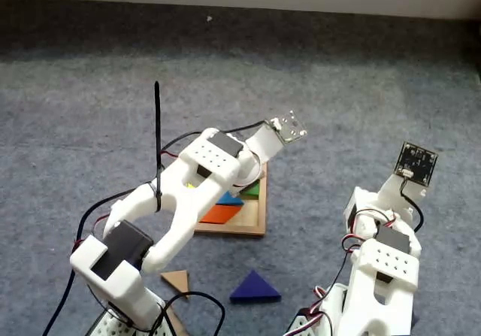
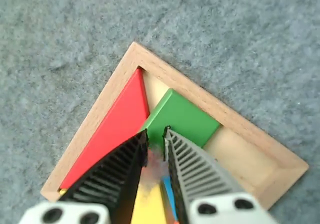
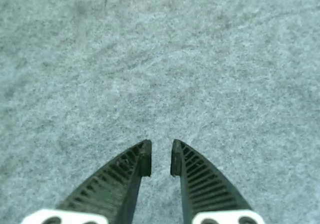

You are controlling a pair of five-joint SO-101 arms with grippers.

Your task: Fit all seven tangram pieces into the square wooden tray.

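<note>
The square wooden tray [image 1: 233, 231] lies mid-table under my left arm. In the left wrist view the tray [image 2: 240, 126] holds a red triangle [image 2: 112, 126], a green square [image 2: 182, 116] and a yellow piece [image 2: 147, 204]. Bare wood shows beside the green square. My left gripper [image 2: 155, 140] hovers over the inner corner of the green square, fingers almost together with nothing clearly held. An orange piece [image 1: 222, 213] and a light blue one [image 1: 230, 198] also sit in the tray. A dark blue triangle [image 1: 255, 287] and a tan piece [image 1: 176, 280] lie on the carpet in front of the tray. My right gripper [image 3: 161, 159] hangs over bare carpet, fingers nearly together.
Grey carpet covers the table. A black cable [image 1: 157, 137] rises beside the left arm. The right arm [image 1: 383, 261] stands at the front right, well away from the tray.
</note>
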